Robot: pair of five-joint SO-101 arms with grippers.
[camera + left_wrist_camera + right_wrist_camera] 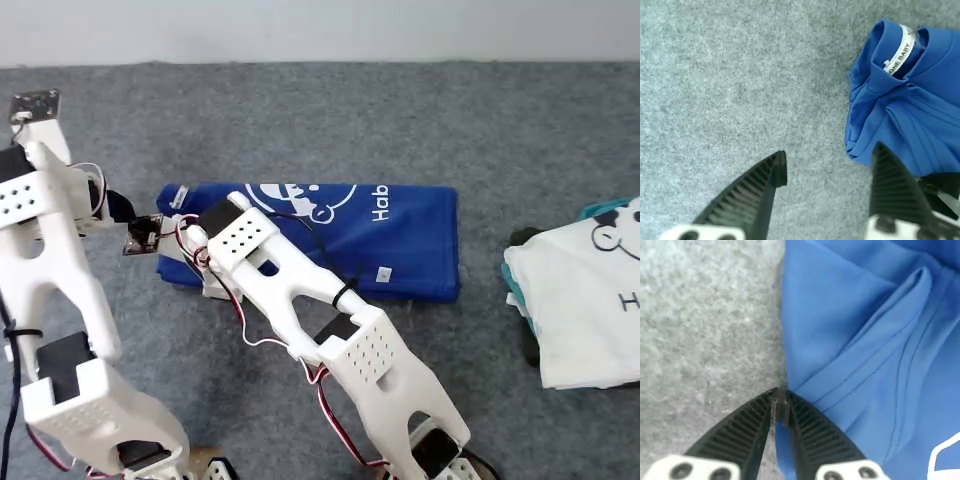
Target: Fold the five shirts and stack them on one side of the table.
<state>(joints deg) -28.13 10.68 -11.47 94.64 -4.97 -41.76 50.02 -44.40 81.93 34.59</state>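
Arms: two, of white hard plastic with perforated panels. In the high view the left arm [60, 290] rises from 7 o'clock and the right arm [350, 340] from 5 o'clock toward the centre. Red, white and black wires [245, 318] loop along the right one.
Left gripper [830, 150]: two black ribbed fingers spread wide with nothing between them. It hangs over bare covering at 9 o'clock, just beside the collar end of the blue shirt.
Right gripper [780, 401]: two black ribbed fingers closed tip to tip at the shirt's near edge, by the collar end. Whether any cloth is caught between them I cannot tell.
Blue shirt [400, 240]: one, of smooth knit, folded to a long rectangle at the centre of the table with white print on top. Stitched hems and soft creases show at the collar end.
Neck label [901, 50]: one narrow white woven strip inside the collar.
Stack [522, 300]: one pile at 3 o'clock, well apart from the blue shirt. A white shirt [590, 320] with dark line print lies on top. A teal edge [603, 210] and a dark edge [524, 238] peek out beneath. How many layers there are cannot be told.
Table covering [400, 120]: grey, nubby and carpet-like all over.
Wall [320, 30]: one pale plain strip at 12 o'clock.
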